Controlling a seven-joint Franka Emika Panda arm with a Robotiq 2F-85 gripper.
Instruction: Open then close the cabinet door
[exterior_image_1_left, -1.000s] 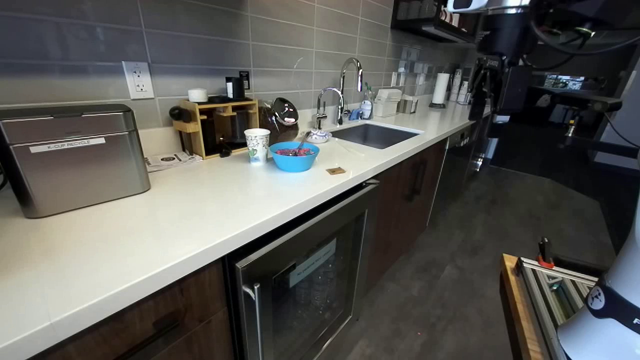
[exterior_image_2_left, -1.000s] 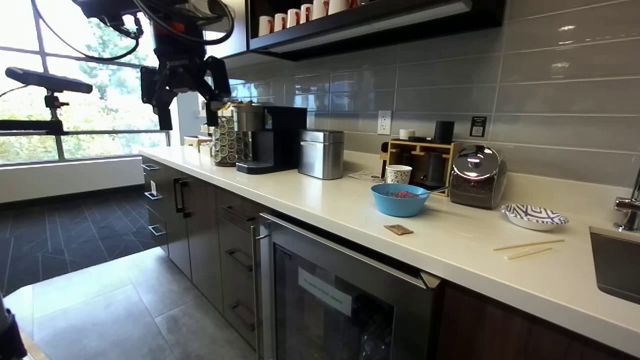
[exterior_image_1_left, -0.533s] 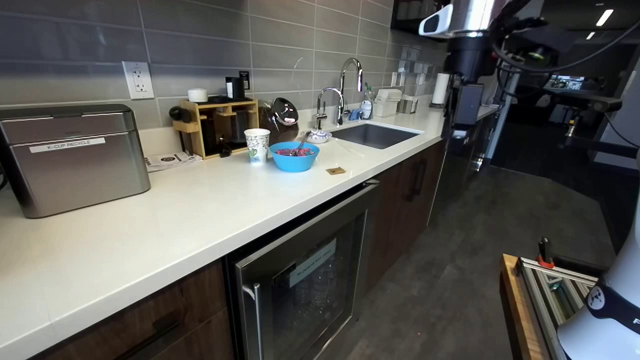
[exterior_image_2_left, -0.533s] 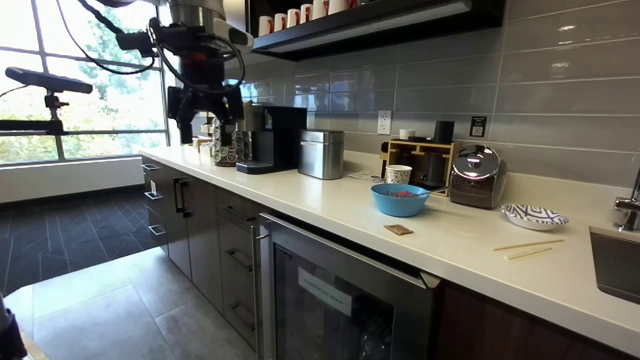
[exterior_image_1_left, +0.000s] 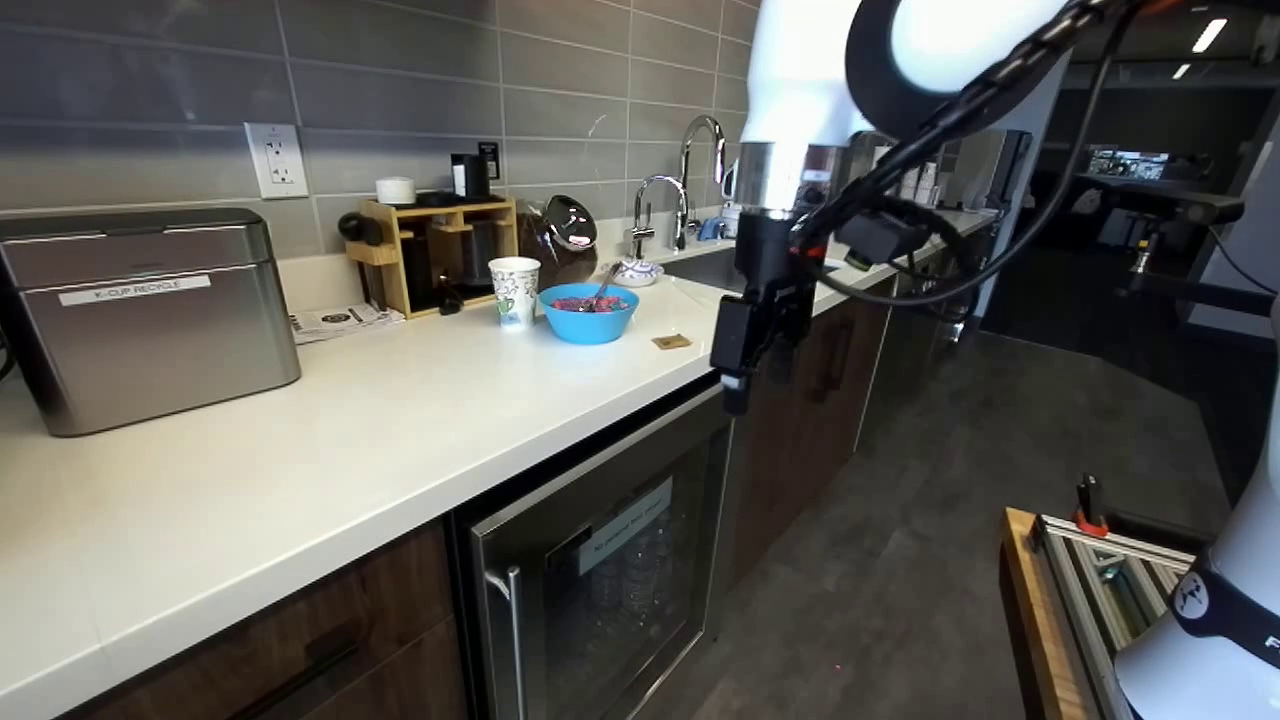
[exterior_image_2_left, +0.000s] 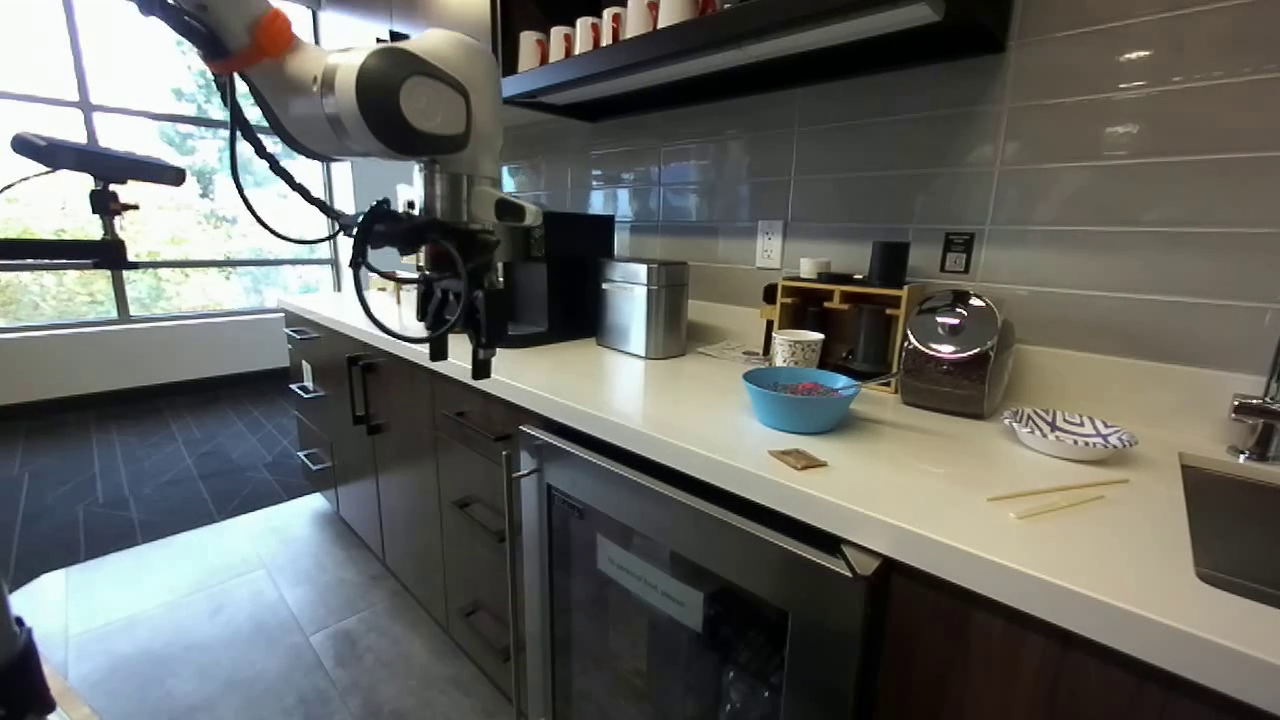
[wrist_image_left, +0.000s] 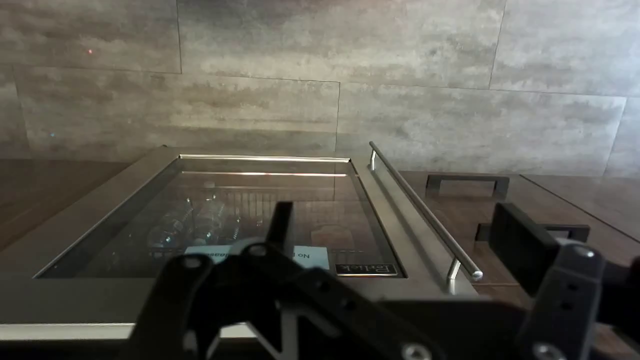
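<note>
The cabinet door (exterior_image_1_left: 700, 480) with its dark glass panel and steel frame stands below the counter and looks shut; it also shows in an exterior view (exterior_image_2_left: 820, 610) and in the wrist view (wrist_image_left: 387, 220). Its long steel bar handle (wrist_image_left: 425, 210) runs along one side and shows in both exterior views (exterior_image_1_left: 517, 640) (exterior_image_2_left: 512, 590). My gripper (wrist_image_left: 397, 225) is open and empty, pointing down. In the wrist view the bar lies between the two fingers, but farther down and not touched. In both exterior views the gripper (exterior_image_1_left: 745, 390) (exterior_image_2_left: 460, 358) hangs near counter-top height, apart from the door.
The white counter (exterior_image_1_left: 400, 420) edge runs above the door. On it are a blue bowl (exterior_image_1_left: 588, 318), a paper cup (exterior_image_1_left: 515, 292), a small packet (exterior_image_1_left: 671, 341) and a steel bin (exterior_image_1_left: 160, 320). Dark wood drawers with black handles (exterior_image_2_left: 478, 520) adjoin the door's handle side.
The gripper has come down from high up and moved toward the counter and the door, and the wrist has turned. The door has not moved.
</note>
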